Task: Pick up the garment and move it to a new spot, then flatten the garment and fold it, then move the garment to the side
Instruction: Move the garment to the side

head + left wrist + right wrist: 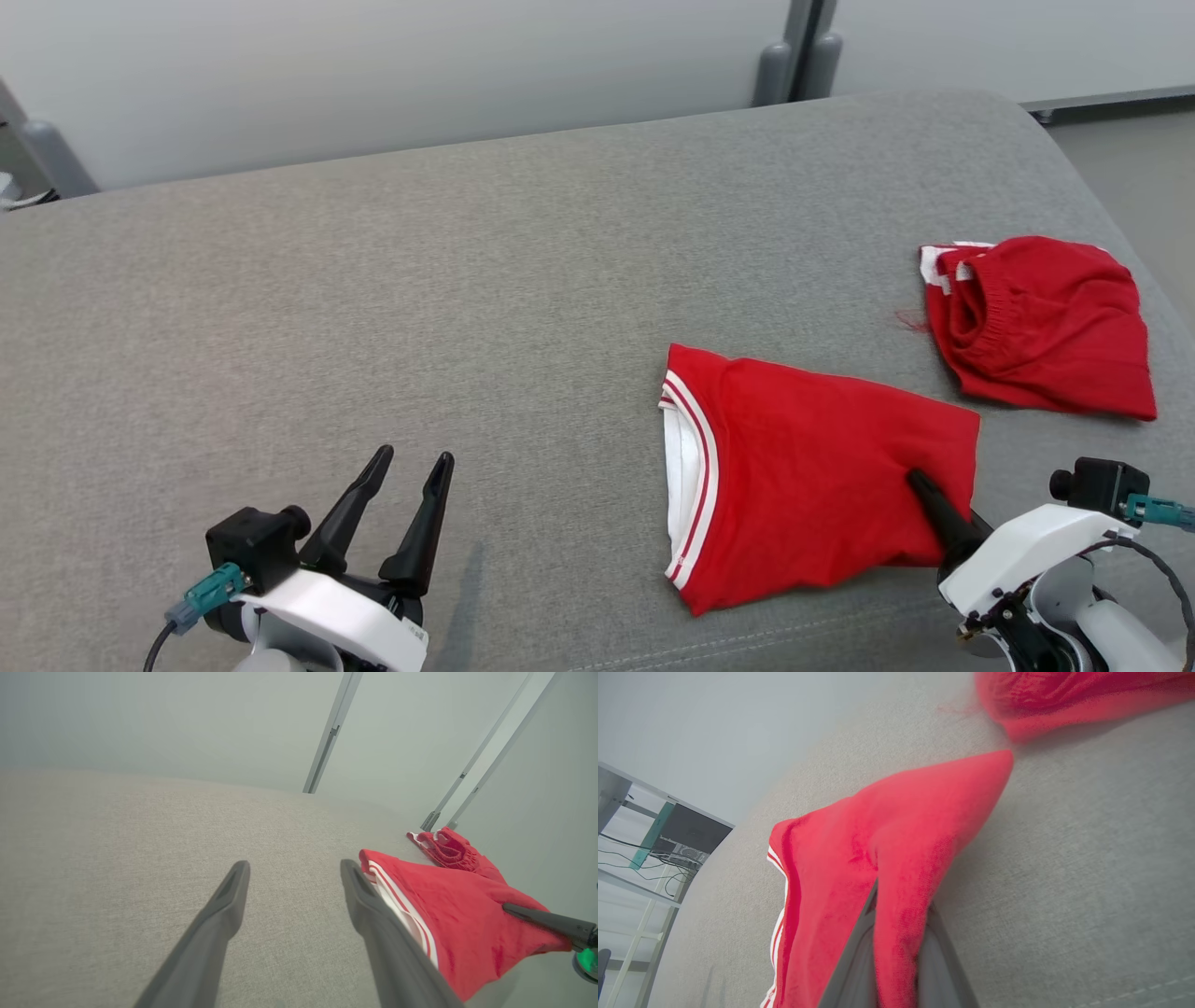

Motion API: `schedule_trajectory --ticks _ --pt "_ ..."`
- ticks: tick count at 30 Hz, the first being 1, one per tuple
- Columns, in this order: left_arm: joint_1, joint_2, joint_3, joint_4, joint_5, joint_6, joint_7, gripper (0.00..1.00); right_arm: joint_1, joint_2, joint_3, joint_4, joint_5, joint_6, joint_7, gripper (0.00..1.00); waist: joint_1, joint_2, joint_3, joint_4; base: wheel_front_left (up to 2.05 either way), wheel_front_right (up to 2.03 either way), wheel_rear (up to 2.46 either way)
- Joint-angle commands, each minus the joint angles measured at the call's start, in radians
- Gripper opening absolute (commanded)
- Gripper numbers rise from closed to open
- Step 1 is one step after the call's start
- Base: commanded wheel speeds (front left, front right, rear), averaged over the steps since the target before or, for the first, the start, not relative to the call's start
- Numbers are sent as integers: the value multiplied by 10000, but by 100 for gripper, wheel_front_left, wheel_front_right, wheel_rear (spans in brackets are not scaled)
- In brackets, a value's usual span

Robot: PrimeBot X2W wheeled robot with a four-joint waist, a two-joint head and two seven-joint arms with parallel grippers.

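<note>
The garment (812,467) is a red shirt with white-striped trim, lying folded on the grey cushioned surface (373,280) right of centre. My right gripper (920,481) is shut on the garment's near right part, one dark finger lying on top of the cloth. In the right wrist view the red fabric (887,812) runs pinched between my right gripper's (901,905) two fingers. My left gripper (414,457) stands open over bare surface at the lower left, well apart from the garment. The left wrist view shows the garment (467,914) just right of the open left gripper (295,864).
A second red piece with an elastic waistband (1046,327) lies bunched at the far right, close behind the garment. The surface's rounded right edge drops to the floor (1139,168). A pale wall (373,75) stands behind. A desk frame with cables (640,858) is off to one side.
</note>
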Motion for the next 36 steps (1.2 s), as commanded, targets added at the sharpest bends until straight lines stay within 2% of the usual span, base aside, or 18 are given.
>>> schedule_trajectory --ticks 1,6,12,20,24,34,35,36 --pt "-94 154 346 -235 36 4 -59 100 -75 -217 123 -226 -5 44 -87 0 0 0 78 -505 0 0 0" --pt "-161 145 304 -295 8 4 -59 100 -802 -427 444 -191 -533 44 -206 0 0 0 433 -708 0 0 0" --pt "-274 180 103 -295 -43 4 -59 100 -2283 -746 642 -184 -1153 44 -302 0 0 0 780 -528 0 0 0" --pt "-354 196 93 -487 83 4 -59 100 -3631 -1812 150 40 -1522 44 -26 0 0 0 1010 -127 0 0 0" --pt "-379 242 96 -596 137 4 -59 100 -4140 -2141 -209 469 -1730 44 116 0 0 0 1142 -16 0 0 0" --pt "-649 315 -204 -601 103 4 -59 100 -5284 -2428 -993 2209 -2775 44 255 0 0 0 1695 371 0 0 0" --pt "-671 327 -249 -591 96 4 -59 100 -5415 -2473 -1061 2435 -3007 44 134 20 0 0 1751 398 0 0 0" --pt "-699 334 -283 -589 73 4 -59 100 -5563 -2502 -1150 2697 -3265 44 -37 60 0 0 1804 420 0 0 0"
